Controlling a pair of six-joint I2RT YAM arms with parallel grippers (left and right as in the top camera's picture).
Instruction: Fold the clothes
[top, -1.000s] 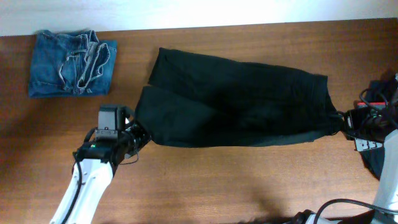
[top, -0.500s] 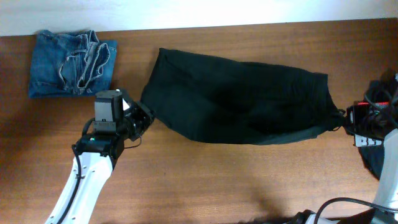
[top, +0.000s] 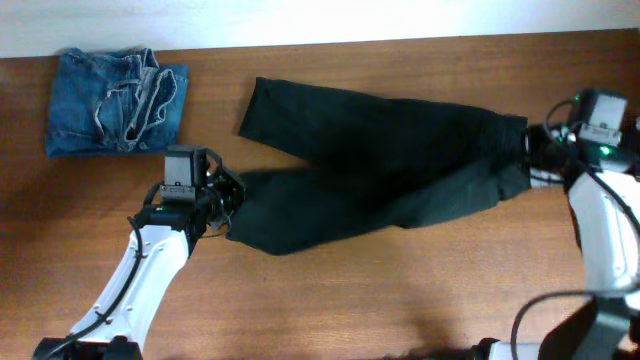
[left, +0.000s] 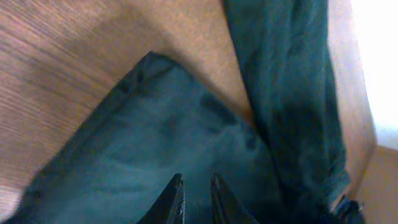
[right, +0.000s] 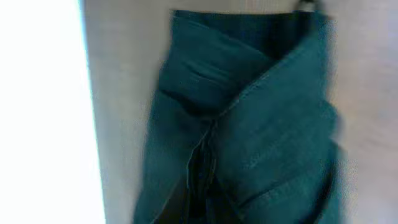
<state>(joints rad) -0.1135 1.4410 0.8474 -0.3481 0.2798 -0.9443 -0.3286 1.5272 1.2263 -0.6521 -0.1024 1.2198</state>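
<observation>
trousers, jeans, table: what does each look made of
Trousers: soft matte black cloth, probably woven; it drapes and creases without shine. Jeans: faded blue denim, pale worn seams. Table: brown wood or wood-look laminate; grain lines show.

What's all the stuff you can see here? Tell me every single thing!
black trousers: one, black, spread across the middle of the table, legs splayed towards the left
blue jeans: one, faded blue, folded at the far left corner, apart from the trousers
table: one, brown wood, under everything
left arm: one, white and black, near left side
left tool: one, black, fingers close together over the nearer trouser leg's end; grip unclear
right arm: one, white and black, right edge
right tool: one, black, shut on the trousers' waist end
</observation>
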